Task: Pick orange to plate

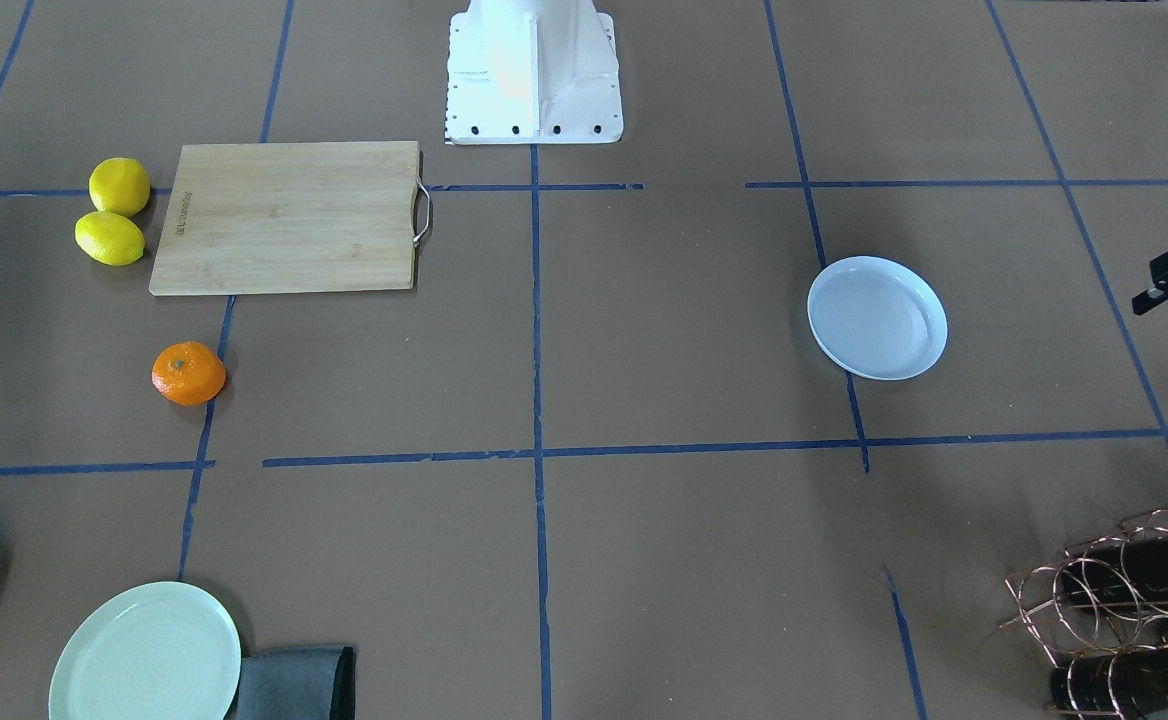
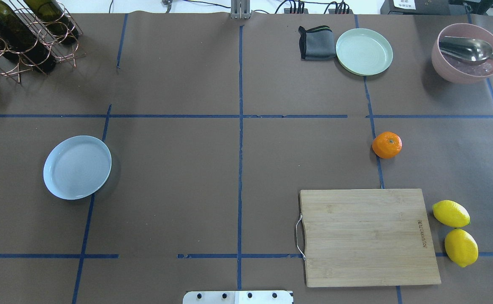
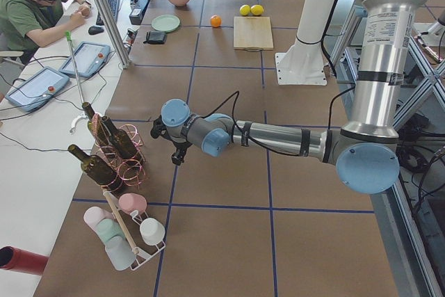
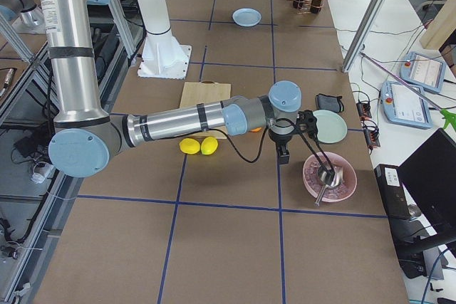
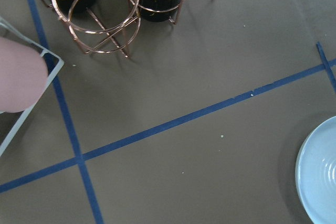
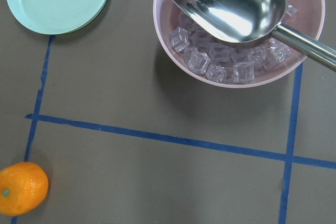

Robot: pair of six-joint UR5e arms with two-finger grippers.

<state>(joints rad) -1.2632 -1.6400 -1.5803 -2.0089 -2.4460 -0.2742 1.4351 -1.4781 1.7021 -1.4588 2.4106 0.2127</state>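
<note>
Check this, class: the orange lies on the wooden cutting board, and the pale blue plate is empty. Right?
No. The orange lies on the bare table, apart from the wooden cutting board; the overhead exterior view shows it. The pale blue plate is indeed empty.

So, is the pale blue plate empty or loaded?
Empty. The plate shows only bare glaze; the orange sits on the table, well apart.

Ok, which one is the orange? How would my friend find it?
Find the wooden cutting board on the robot's right. Just beyond its far edge, by blue tape, sits the orange. It's bright orange; the two lemons beside the board are yellow.
</note>
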